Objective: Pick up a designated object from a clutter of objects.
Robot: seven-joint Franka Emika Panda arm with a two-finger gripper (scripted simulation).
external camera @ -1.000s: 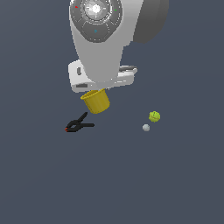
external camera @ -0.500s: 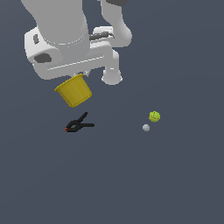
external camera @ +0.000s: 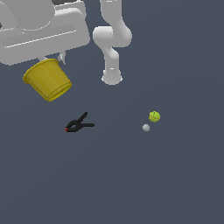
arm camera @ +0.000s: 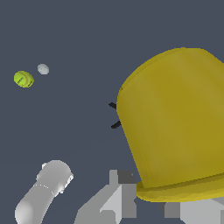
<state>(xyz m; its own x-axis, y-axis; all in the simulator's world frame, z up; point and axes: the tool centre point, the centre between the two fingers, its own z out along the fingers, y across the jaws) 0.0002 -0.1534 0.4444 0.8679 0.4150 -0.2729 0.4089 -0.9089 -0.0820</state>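
My gripper (external camera: 51,59) is shut on the rim of the mustard-yellow cup (external camera: 47,79) and holds it tilted, well above the floor, at the exterior view's upper left. In the wrist view the cup (arm camera: 175,122) fills much of the picture's right half, with one finger (arm camera: 119,192) beside its rim. The black spring clamp with a red tip (external camera: 78,124) lies on the floor below the cup; only two black tips of it (arm camera: 114,124) show past the cup in the wrist view. The yellow-green ball (external camera: 154,116) and the tiny pale grey ball (external camera: 146,127) lie together toward the exterior view's right.
The arm's white base column (external camera: 112,78) stands behind the objects, and a link of it shows in the wrist view (arm camera: 43,192). The two balls also show in the wrist view: yellow-green (arm camera: 23,79), grey (arm camera: 43,68). The floor is plain dark grey.
My gripper has carried the cup up off the floor and toward the exterior view's left, looming larger in view. The clamp and both balls have not moved.
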